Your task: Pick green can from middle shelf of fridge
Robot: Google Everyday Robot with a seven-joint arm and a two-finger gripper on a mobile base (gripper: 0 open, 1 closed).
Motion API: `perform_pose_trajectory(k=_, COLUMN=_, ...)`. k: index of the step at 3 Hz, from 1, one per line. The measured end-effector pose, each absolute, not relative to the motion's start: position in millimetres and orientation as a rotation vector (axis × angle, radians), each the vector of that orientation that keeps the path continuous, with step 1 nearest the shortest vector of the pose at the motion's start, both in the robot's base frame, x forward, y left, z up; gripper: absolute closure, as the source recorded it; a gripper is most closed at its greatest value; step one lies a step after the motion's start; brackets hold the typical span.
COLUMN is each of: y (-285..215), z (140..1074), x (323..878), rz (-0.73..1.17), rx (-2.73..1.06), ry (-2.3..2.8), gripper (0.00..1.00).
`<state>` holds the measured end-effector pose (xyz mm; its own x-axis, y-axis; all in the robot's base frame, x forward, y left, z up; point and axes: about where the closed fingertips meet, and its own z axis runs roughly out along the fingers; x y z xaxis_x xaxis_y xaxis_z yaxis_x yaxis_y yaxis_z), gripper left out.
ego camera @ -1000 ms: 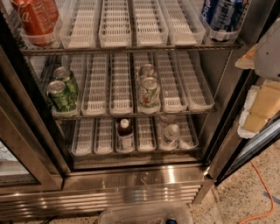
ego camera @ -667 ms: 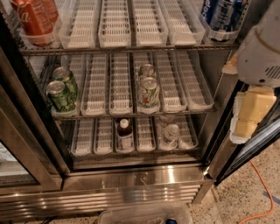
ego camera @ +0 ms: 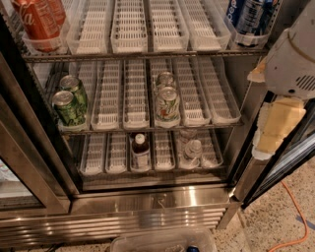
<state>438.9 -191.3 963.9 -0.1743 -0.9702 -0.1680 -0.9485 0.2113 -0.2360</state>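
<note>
The fridge (ego camera: 157, 206) stands open in front of me. Two dark green cans sit one behind the other in the leftmost lane of the middle shelf (ego camera: 147, 129): the front green can (ego camera: 68, 107) and a second one (ego camera: 75, 86) behind it. My gripper (ego camera: 269, 142), cream-coloured under a white wrist, hangs at the right edge of the view beside the fridge's right door frame. It is outside the shelves and far right of the green cans, with nothing seen in it.
Two pale cans with green print (ego camera: 167, 103) stand mid-shelf. Red cola cans (ego camera: 37, 22) are top left, blue cans (ego camera: 251, 15) top right. A dark bottle (ego camera: 141, 150) and a clear bottle (ego camera: 192, 147) are on the bottom shelf. A plastic bin (ego camera: 162, 241) and an orange cable (ego camera: 290, 216) lie on the floor.
My arm and gripper have come further into view at the right, moving left and down. The cans have not moved.
</note>
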Motion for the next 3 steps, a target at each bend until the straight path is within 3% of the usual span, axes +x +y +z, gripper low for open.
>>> perform_pose_trajectory(k=3, y=-67.3, z=914.7, x=417.7, rz=0.38, rx=-1.673, ry=2.09, gripper=0.0)
